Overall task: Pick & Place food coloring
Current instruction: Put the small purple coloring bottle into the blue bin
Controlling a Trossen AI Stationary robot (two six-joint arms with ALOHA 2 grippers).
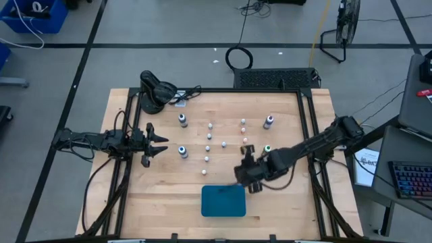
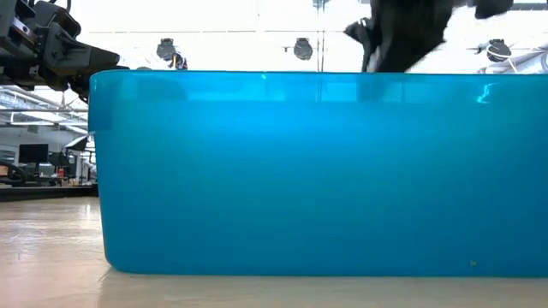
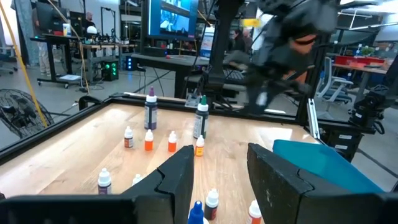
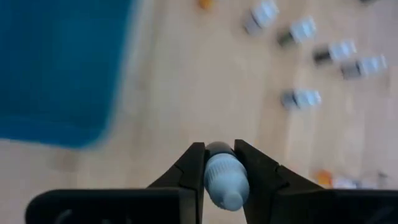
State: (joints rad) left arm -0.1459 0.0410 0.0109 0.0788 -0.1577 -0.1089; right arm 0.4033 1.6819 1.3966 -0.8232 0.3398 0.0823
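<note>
— What does the right gripper [image 4: 219, 167] have?
— A little white bottle [image 4: 224, 176] — pinched tight between its fingers, close beside the blue tray [image 1: 223, 201].
— And the left gripper [image 1: 160, 144]?
— Partly open, holding nothing.

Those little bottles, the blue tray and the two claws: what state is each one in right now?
Right gripper: shut on a small bottle, near the teal tray.
Left gripper: open, empty, at the table's left side.
Teal tray: flat on the table, nothing seen inside.
Remaining bottles: standing upright on the table.
</note>
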